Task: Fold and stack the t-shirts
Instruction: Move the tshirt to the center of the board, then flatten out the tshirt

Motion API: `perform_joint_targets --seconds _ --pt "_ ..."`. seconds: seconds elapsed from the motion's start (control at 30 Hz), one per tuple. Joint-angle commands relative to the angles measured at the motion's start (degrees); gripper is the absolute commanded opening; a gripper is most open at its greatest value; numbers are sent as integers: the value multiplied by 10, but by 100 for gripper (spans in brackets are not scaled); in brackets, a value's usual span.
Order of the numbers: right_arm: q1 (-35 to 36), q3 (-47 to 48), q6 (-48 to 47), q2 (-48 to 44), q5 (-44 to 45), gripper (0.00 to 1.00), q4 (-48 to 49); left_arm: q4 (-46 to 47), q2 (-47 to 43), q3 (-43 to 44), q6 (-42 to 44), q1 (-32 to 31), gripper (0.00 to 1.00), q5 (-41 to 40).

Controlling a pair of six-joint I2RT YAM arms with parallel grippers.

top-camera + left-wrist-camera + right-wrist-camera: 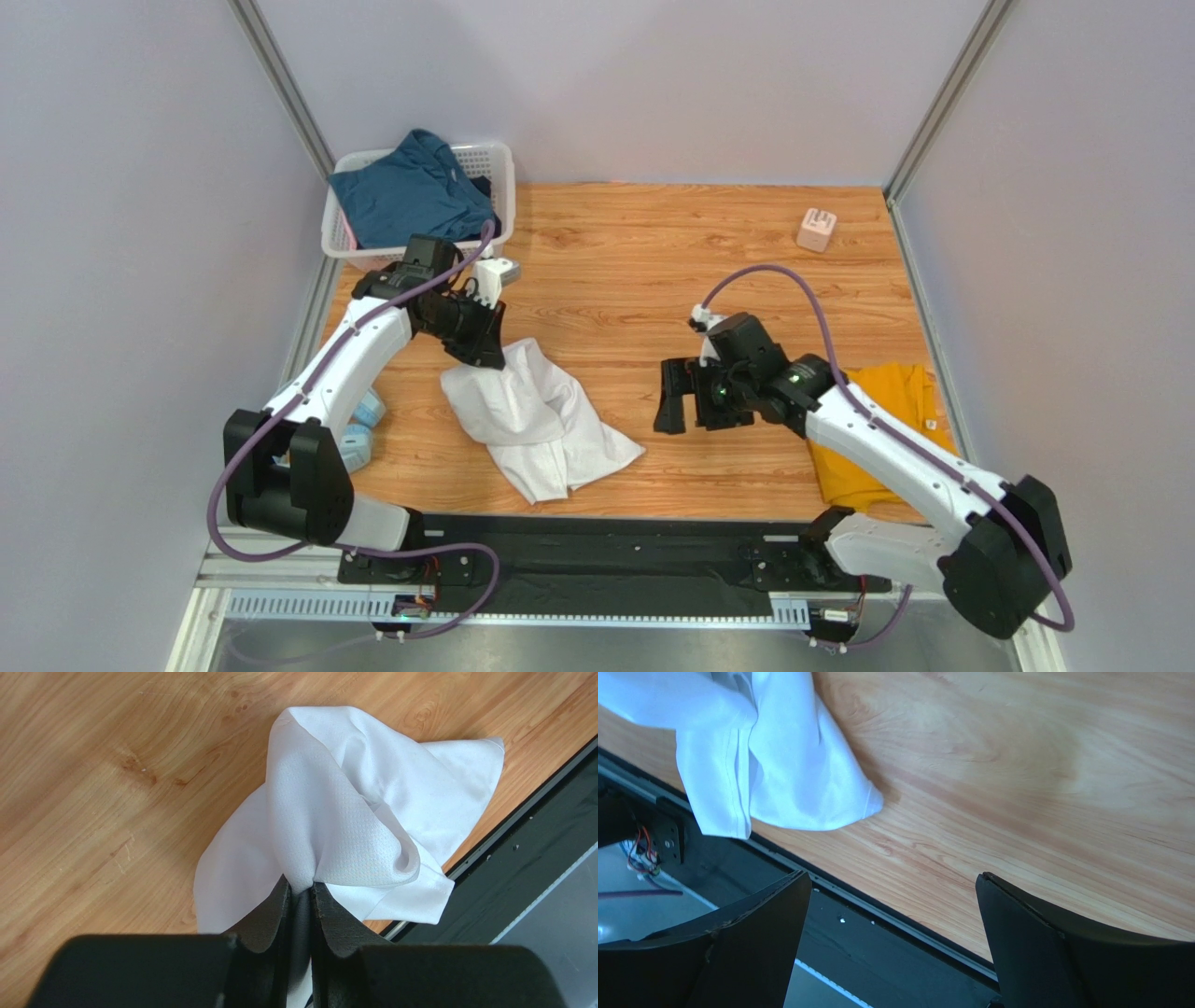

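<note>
We find left fingers (267,917) clenched on crumpled white cloth t-shirt (351,798), frame centre | right fingers (1053,938) spread, empty | advise right takes free corner, pulls taut.

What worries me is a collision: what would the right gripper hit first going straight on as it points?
Probably the bare wooden table near its front edge; the white t-shirt lies off to one side.

This is looking like a robotics lab cell: plain grey wall panels (126,210) on aluminium posts (285,84) are enclosing a wood-pattern table (631,252), where a left arm (344,371) and a right arm (898,441) are sitting on a black rail (631,549) along the near edge, trailing purple cables (765,269).
</note>
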Motion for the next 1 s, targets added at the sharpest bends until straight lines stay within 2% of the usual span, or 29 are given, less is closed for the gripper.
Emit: perform_joint_targets --seconds 0.0,0.17,0.53,0.77,0.87,0.9,0.97 --pt "44 13 -7 68 -73 96 57 24 -18 8 -8 0 11 8" --pt "73 24 12 147 -122 95 117 27 -19 9 -17 0 10 11" --pt "74 6 37 232 -155 79 207 30 -23 3 -18 0 9 11" --pt "73 5 44 281 -171 69 230 30 -33 1 -18 0 9 14" --pt "73 3 46 288 -176 53 237 30 -34 1 -16 0 9 12" --pt "73 2 47 288 -176 41 237 31 -33 1 -16 0 9 13" --pt "74 0 48 283 -176 27 237 31 -32 1 -18 0 10 12"
